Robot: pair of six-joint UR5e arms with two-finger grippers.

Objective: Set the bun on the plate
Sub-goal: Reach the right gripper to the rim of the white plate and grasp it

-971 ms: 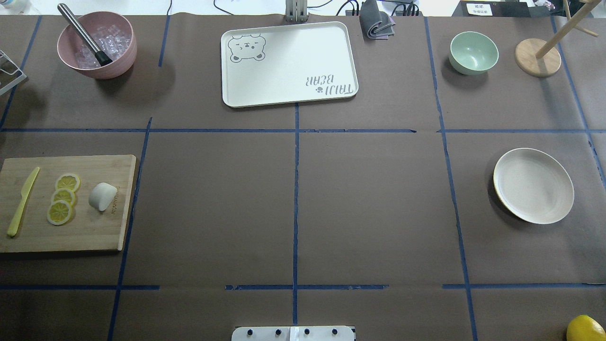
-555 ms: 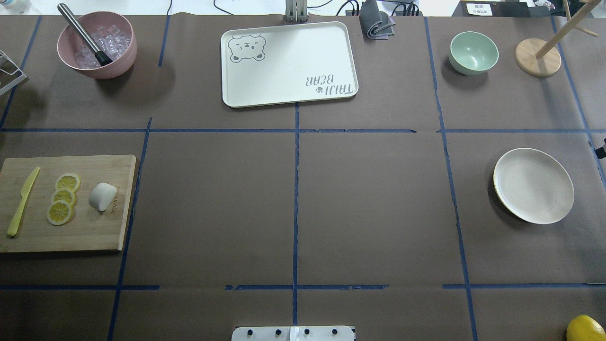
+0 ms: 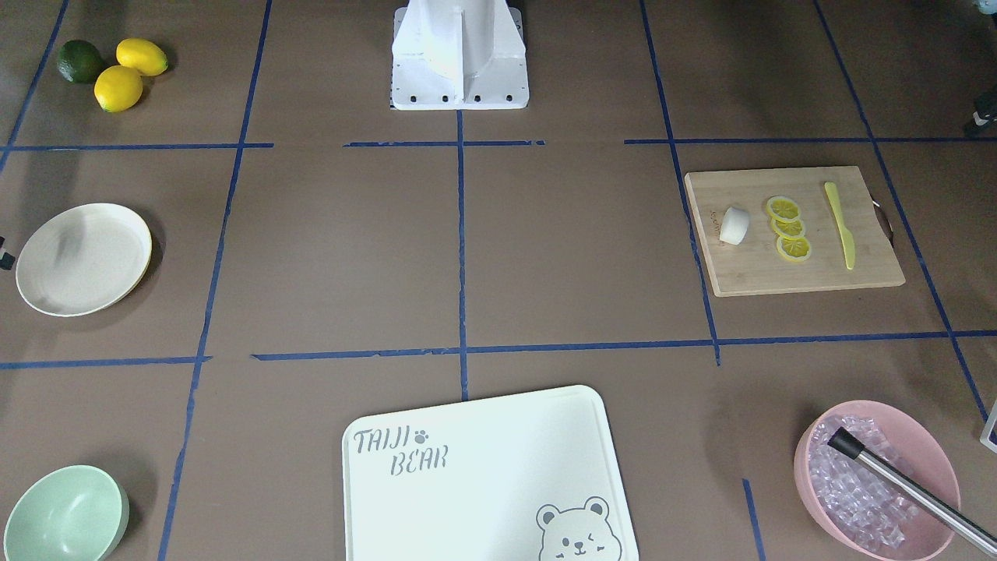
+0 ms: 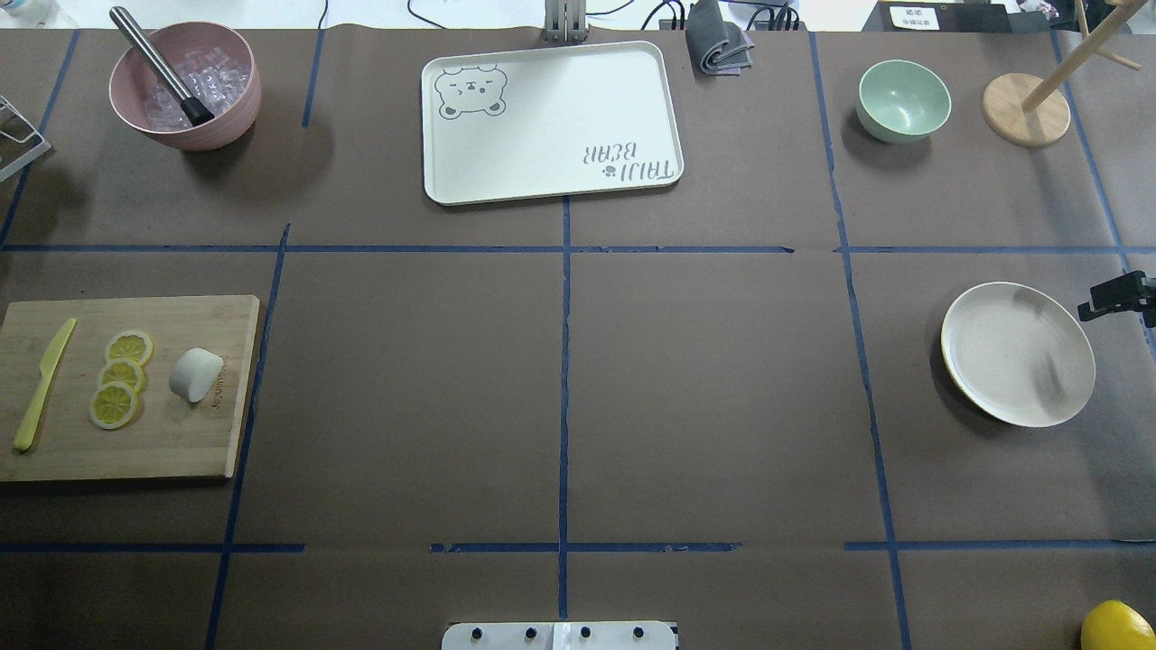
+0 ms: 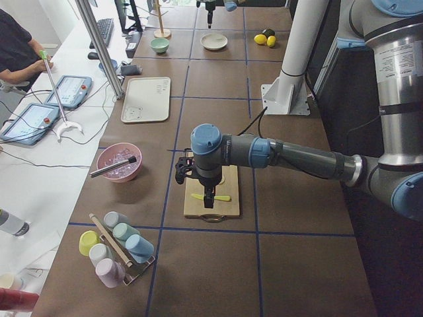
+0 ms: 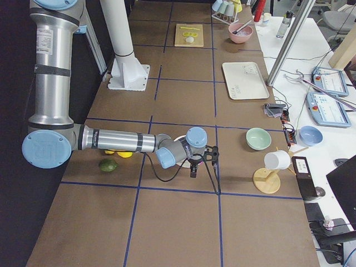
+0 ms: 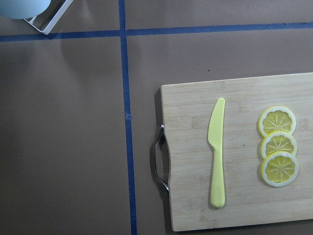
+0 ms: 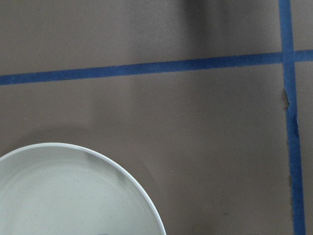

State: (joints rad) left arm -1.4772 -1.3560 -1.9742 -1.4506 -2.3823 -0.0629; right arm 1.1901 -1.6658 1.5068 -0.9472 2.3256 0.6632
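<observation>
Brown-papered table (image 4: 704,406), blue tape grid.

Bun (image 4: 196,375): lower left of the overhead frame, on board (image 4: 135,447) near its right edge, just right of slices (image 4: 120,377). Long axis roughly up-down in frame. Nothing touches it.

Left gripper (image 5: 209,201): the nearer one, hanging over the board's end by the knife (image 4: 43,384). The bun lies beyond the slices from it. Jaw width cannot be told.

Plate (image 4: 1018,354): far right, well apart, bare, with open table between.

Right gripper (image 6: 193,172): beside the plate, width likewise unclear.

My right gripper (image 6: 192,169) hangs just beside the plate (image 6: 179,138), which my arm (image 6: 122,140) mostly hides. The bun (image 6: 189,39) lies well apart from the plate.
</observation>
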